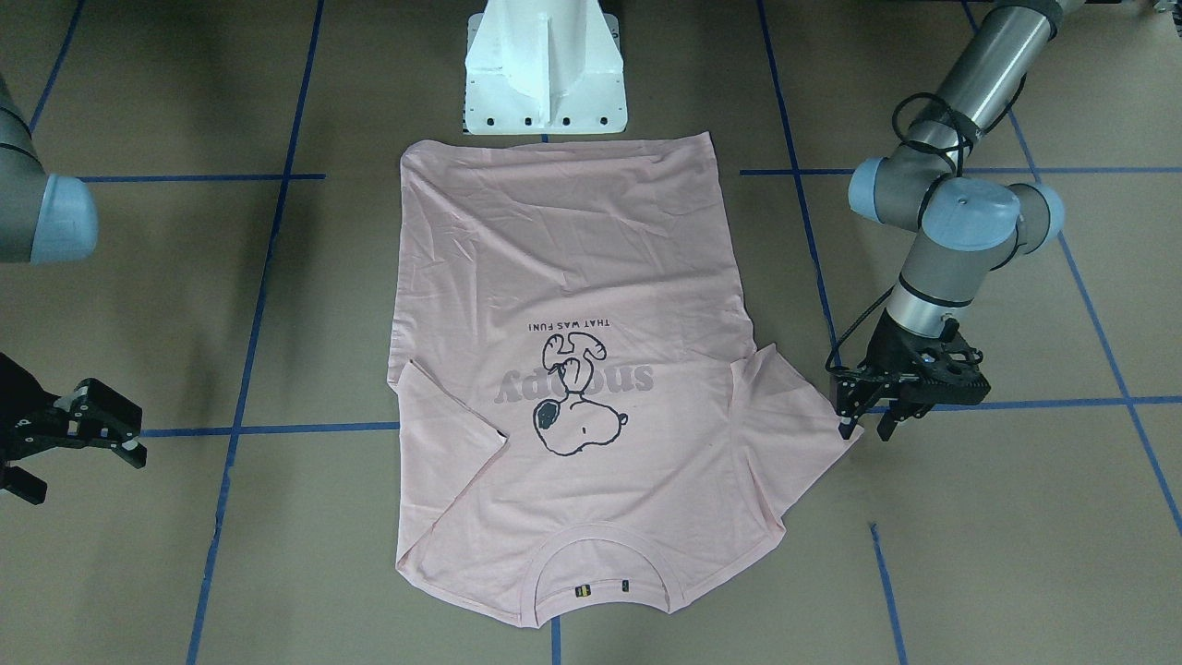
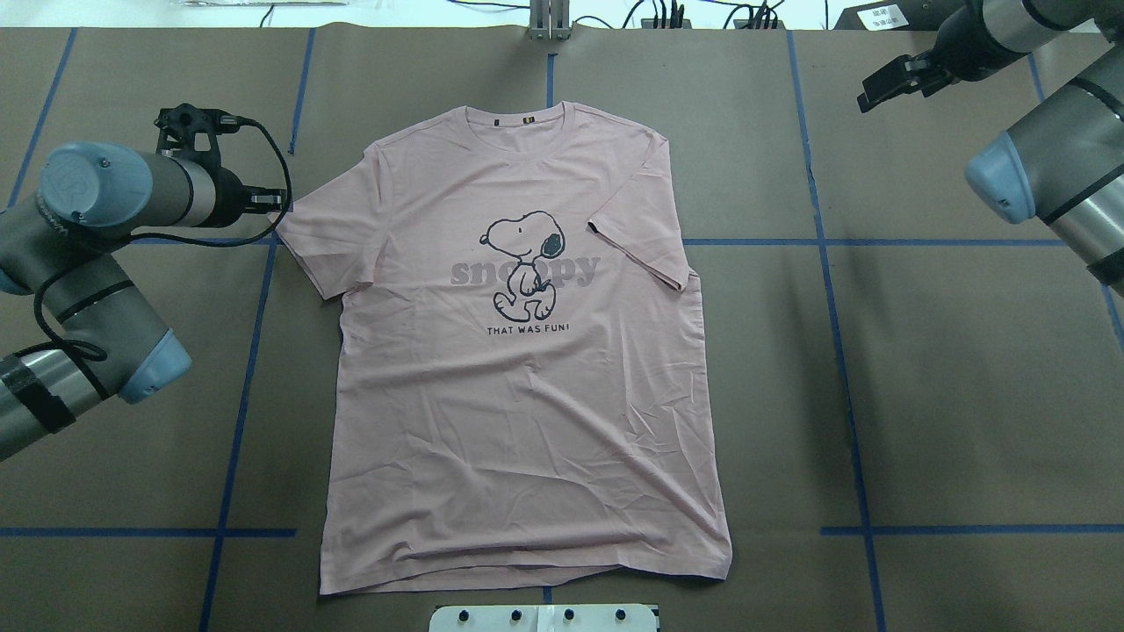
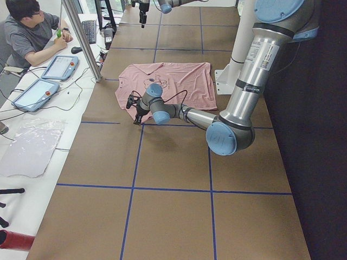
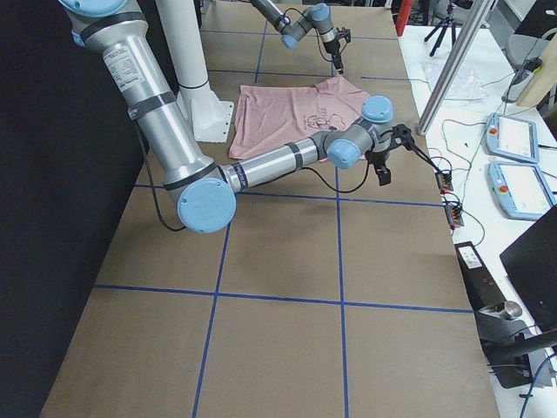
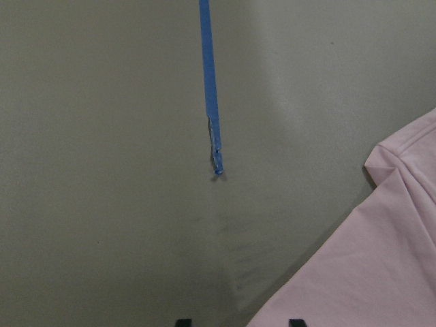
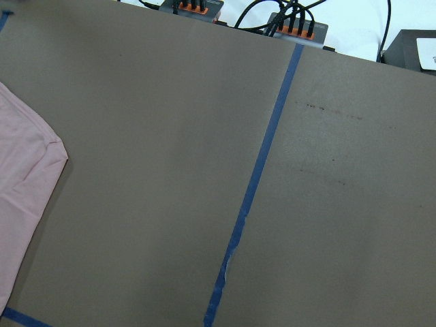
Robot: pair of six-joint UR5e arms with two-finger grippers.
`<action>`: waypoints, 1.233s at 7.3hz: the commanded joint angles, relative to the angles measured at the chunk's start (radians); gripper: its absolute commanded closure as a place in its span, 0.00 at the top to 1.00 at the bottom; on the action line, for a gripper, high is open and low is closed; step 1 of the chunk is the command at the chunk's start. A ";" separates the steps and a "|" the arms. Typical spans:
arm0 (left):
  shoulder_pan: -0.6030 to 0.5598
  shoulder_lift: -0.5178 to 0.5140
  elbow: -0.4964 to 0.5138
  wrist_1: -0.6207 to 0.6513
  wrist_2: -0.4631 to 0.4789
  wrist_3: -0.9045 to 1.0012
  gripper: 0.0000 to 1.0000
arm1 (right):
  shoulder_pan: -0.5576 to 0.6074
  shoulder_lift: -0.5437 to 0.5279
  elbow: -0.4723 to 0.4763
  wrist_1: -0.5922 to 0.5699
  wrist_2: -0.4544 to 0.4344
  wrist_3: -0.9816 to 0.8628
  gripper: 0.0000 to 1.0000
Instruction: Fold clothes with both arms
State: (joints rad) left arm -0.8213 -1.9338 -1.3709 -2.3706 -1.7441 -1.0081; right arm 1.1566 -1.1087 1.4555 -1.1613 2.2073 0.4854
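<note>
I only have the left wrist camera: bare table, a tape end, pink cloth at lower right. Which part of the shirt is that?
Observer: That is the tip of the sleeve on the robot's left of the T-shirt. The left gripper is at its outer edge.
Operator: Is the shirt lying flat?
Observer: Mostly, print up, but the opposite sleeve is folded in over the chest.
Operator: Where is the right gripper?
Observer: The right gripper hangs over bare table, off to the shirt's right near collar level, not touching it.
</note>
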 commanded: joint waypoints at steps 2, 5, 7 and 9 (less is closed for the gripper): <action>0.013 -0.004 0.012 -0.001 0.002 0.000 0.53 | 0.000 0.000 0.000 0.000 -0.004 -0.001 1.00; 0.016 -0.002 0.015 -0.001 0.002 0.005 0.52 | 0.000 -0.010 0.000 0.000 -0.004 -0.001 1.00; 0.016 -0.004 0.018 -0.001 0.002 0.009 0.50 | 0.002 -0.010 0.000 0.000 -0.004 -0.001 1.00; 0.017 -0.004 0.018 -0.001 0.002 0.009 0.33 | 0.003 -0.010 -0.001 0.000 -0.004 -0.001 1.00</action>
State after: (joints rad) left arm -0.8049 -1.9372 -1.3532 -2.3715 -1.7426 -0.9990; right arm 1.1585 -1.1182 1.4549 -1.1612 2.2028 0.4847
